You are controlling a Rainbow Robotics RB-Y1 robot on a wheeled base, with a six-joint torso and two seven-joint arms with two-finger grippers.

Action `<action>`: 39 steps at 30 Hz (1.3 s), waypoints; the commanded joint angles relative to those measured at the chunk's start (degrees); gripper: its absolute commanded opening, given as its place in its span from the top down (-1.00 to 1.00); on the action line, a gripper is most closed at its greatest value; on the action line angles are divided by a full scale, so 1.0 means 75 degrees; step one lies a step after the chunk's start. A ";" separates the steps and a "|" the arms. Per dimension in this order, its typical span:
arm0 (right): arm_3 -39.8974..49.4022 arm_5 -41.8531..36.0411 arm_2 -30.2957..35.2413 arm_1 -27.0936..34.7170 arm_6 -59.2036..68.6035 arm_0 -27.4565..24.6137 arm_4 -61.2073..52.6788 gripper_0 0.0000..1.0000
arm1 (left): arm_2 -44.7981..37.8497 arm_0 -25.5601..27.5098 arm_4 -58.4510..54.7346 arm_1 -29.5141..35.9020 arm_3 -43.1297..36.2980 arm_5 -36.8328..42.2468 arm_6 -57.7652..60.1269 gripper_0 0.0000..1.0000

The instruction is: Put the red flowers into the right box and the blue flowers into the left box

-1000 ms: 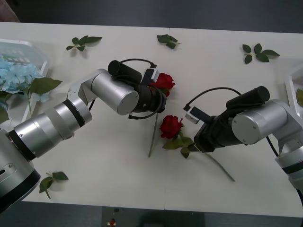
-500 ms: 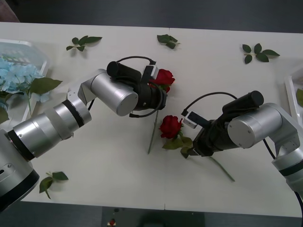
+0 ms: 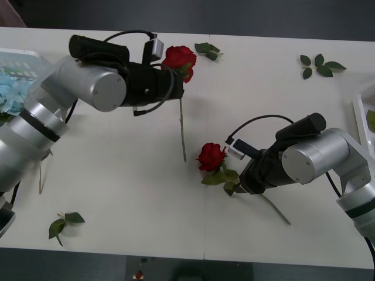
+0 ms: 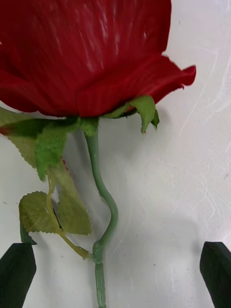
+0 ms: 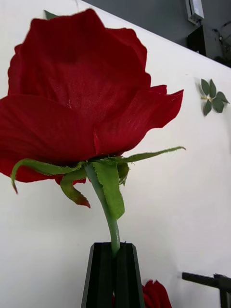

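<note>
Over the far table [image 3: 117, 175], the left claw [image 3: 171, 75] pinches a light, floppy rose [image 3: 179, 57] by its thin stem; the right claw [image 3: 237, 181] gapes around another rose [image 3: 211, 156].

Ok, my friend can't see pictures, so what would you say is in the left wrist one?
A big red fabric rose on a thin green stem fills most of the view, its stem pinched in the shut black left claw. Behind it lies a white table with a small green leaf sprig.

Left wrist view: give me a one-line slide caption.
Left gripper shut on a red rose's stem, bloom raised above the white table.
</note>
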State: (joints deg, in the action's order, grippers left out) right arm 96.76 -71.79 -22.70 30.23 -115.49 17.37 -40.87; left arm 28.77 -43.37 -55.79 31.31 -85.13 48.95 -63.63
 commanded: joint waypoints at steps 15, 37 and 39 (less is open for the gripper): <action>0.0059 0.0044 -0.0091 -0.0117 0.0105 0.0168 0.0235 1.00 | -0.4117 0.1470 -0.2745 0.1017 -0.2114 0.3470 -0.1454 1.00; 0.0517 -0.0401 0.0331 0.0000 0.0187 0.0215 0.0106 1.00 | -0.5828 0.1892 -0.3484 0.1169 -0.2114 0.4689 -0.2063 1.00; 0.0575 -0.0518 0.0366 0.0000 0.0223 0.0215 0.0071 0.80 | -0.5828 0.1892 -0.3484 0.1158 -0.2114 0.4653 -0.2051 1.00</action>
State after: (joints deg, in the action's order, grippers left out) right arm 98.44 -75.20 -20.54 30.23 -115.43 17.40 -39.56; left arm -13.81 -29.97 -81.26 38.95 -99.43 83.95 -77.27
